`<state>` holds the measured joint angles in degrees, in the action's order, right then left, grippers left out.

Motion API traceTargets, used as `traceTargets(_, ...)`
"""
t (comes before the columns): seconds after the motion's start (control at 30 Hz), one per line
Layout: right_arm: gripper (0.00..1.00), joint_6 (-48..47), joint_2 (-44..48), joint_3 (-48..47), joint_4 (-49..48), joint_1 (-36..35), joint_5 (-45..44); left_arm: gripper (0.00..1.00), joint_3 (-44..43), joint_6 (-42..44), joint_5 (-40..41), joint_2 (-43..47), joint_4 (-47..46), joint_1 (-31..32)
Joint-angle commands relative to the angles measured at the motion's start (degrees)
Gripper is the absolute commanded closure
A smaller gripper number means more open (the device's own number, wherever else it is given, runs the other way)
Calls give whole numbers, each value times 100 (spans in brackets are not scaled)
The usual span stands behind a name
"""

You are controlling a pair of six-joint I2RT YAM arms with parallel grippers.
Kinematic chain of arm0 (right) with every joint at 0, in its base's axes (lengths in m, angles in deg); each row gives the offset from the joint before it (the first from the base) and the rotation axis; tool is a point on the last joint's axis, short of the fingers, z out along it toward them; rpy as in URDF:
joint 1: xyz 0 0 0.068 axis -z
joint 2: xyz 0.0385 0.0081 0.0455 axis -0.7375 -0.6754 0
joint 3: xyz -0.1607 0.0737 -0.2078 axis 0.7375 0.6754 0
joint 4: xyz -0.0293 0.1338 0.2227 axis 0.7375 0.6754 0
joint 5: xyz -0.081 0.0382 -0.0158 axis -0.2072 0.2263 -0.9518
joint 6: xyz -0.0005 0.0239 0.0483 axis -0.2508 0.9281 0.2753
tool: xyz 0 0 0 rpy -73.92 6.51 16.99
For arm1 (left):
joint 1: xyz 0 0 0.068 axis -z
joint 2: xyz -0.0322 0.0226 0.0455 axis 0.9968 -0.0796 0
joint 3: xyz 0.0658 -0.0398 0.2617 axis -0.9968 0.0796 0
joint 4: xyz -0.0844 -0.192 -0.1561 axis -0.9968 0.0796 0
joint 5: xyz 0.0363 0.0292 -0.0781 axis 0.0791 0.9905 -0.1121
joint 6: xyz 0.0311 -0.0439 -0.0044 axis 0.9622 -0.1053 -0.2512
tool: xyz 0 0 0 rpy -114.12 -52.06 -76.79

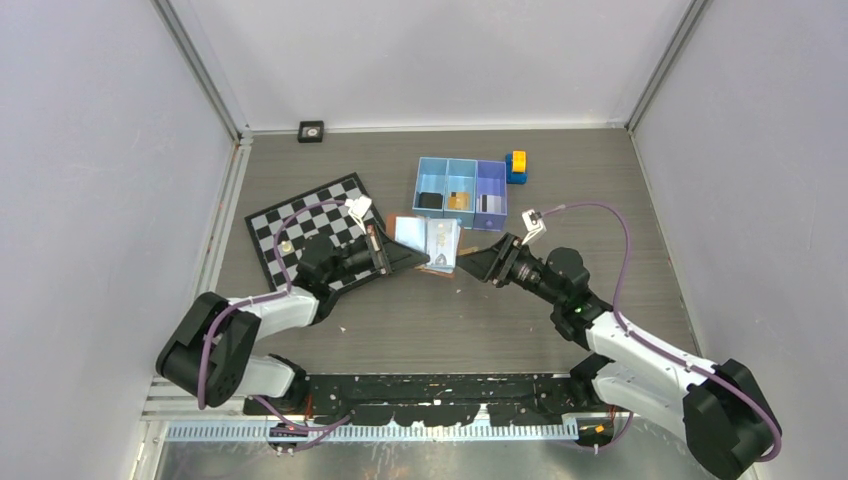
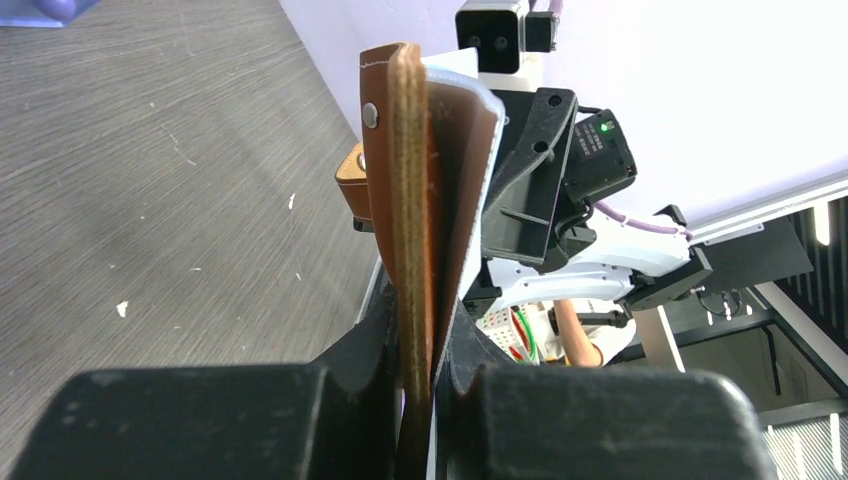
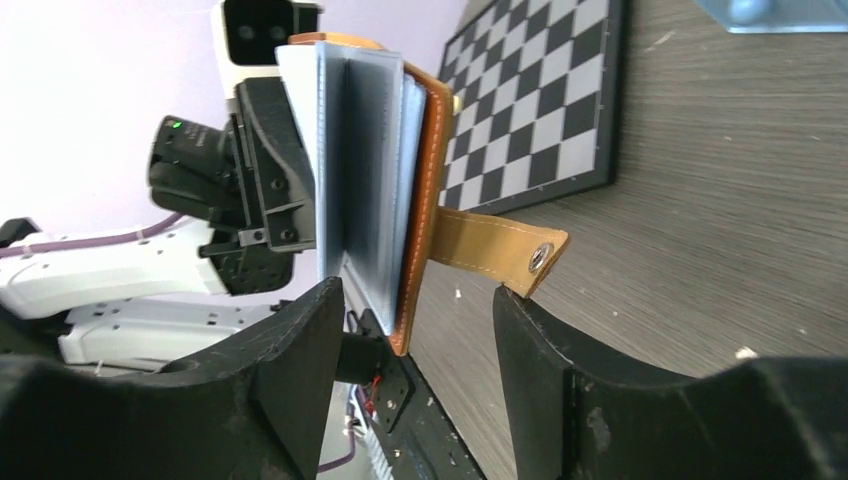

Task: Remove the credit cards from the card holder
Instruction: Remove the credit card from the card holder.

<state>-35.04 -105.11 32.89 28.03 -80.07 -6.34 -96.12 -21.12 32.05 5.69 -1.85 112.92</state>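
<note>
Top view: card holder [image 1: 430, 243] stands open mid-table, just nearer than the blue tray [image 1: 447, 180], between the two arms. Left gripper [image 1: 405, 258] has its left side; right gripper [image 1: 478, 263] sits just right of it. Credit cards [image 1: 431, 200] lie flat, one per tray compartment.

Left wrist: jaws clamped narrow on the holder's brown cover, holder upright.

Right wrist: jaws wide, either side of the holder's near corner, no contact visible. Snap strap [image 3: 495, 250] juts out right.

The top camera hangs high over the near edge, looking down and away across the whole table [image 1: 450, 320]. The left wrist camera looks rightward, very close, at the card holder [image 2: 420, 200] edge-on. The right wrist camera faces left, equally near. All three views share that holder.
</note>
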Motion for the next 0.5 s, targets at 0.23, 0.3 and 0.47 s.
traceTargets(0.23,36,389,-212,82,-1470,4,673,100,9,-383,-287,-201,-1192,20)
traceTargets(0.3,36,422,-290,81,-1589,5,737,100,-6,-385,-300,-218,-1208,20)
traceTargets(0.47,35,438,-389,42,-1618,4,829,100,-35,-292,-285,-270,-1147,82)
